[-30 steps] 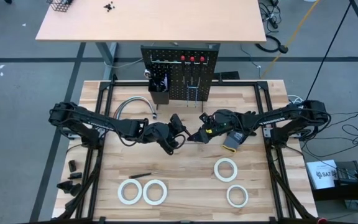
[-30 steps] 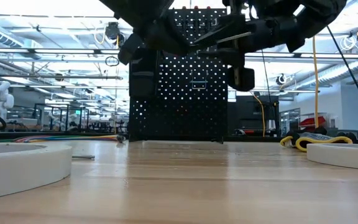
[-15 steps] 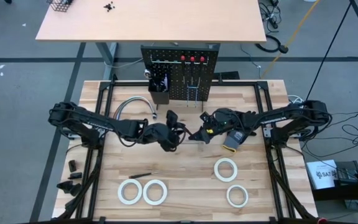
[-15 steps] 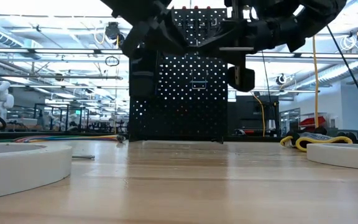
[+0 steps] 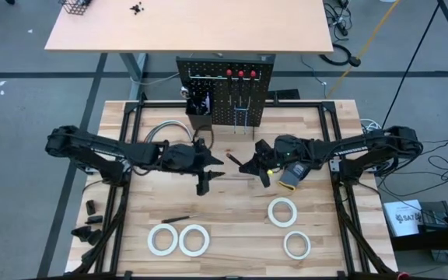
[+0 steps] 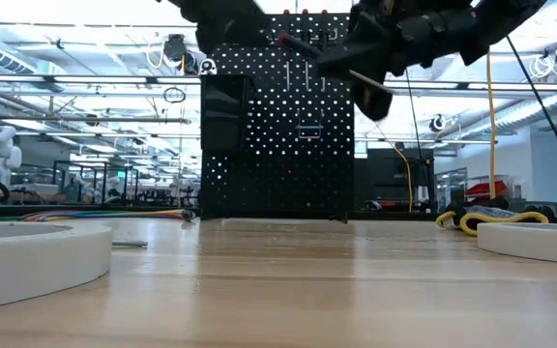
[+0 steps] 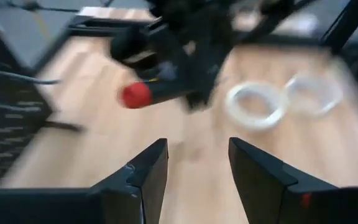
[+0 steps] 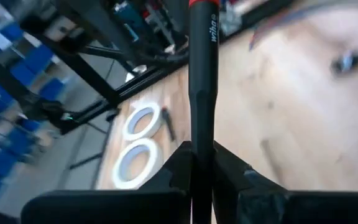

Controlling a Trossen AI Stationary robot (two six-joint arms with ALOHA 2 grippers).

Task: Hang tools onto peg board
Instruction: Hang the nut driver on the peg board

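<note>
Midair above the counter (image 5: 232, 210), right gripper (image 5: 247, 164) clamped on a black-and-red screwdriver (image 8: 202, 81), red end toward the left arm. Just beside it, left gripper (image 5: 211, 173) with fingers (image 7: 143, 174) parted, holding nothing. Peg board (image 5: 225, 93) upright at the counter's far edge. Four white tape rolls (image 5: 282, 211) flat on the near side.
</note>
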